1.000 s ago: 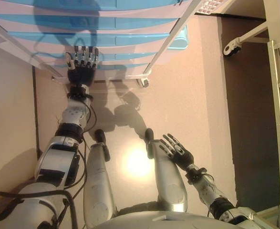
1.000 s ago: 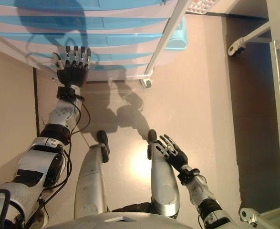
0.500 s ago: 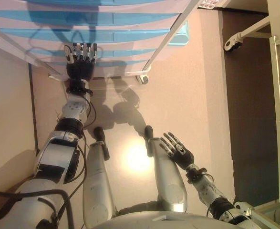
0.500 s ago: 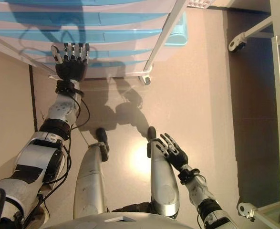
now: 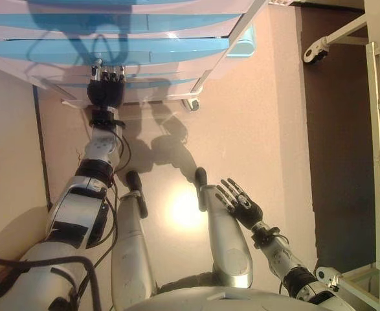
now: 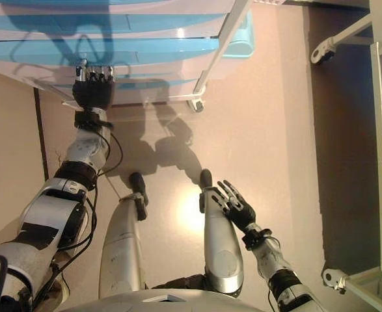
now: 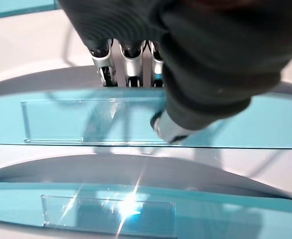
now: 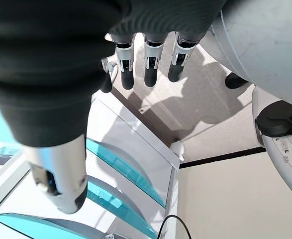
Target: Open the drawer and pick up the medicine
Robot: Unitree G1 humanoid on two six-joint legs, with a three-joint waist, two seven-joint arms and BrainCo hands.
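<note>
A white drawer cabinet [image 5: 206, 68] with several translucent blue drawer fronts stands ahead of me. My left hand [image 5: 105, 91] is at one of the lower drawers [image 5: 177, 49]. In the left wrist view its fingers [image 7: 126, 67] pass behind the top edge of the blue drawer front [image 7: 86, 119], and the thumb [image 7: 170, 129] rests on its face, pinching it. The fingertips are hidden behind the front. My right hand [image 5: 241, 204] hangs open and empty low on my right side. No medicine shows in any view.
The cabinet stands on castors [image 5: 191, 103]. A pale blue bin [image 5: 245, 45] sits on the floor behind its right side. A white metal rack [image 5: 377, 129] with a castor [image 5: 316, 48] stands along the right. A wall runs along the left.
My left hand has reached further in, from straight fingers in front of the drawers to fingers hooked over a drawer front. That blue front now looks larger and nearer. The right hand has not moved.
</note>
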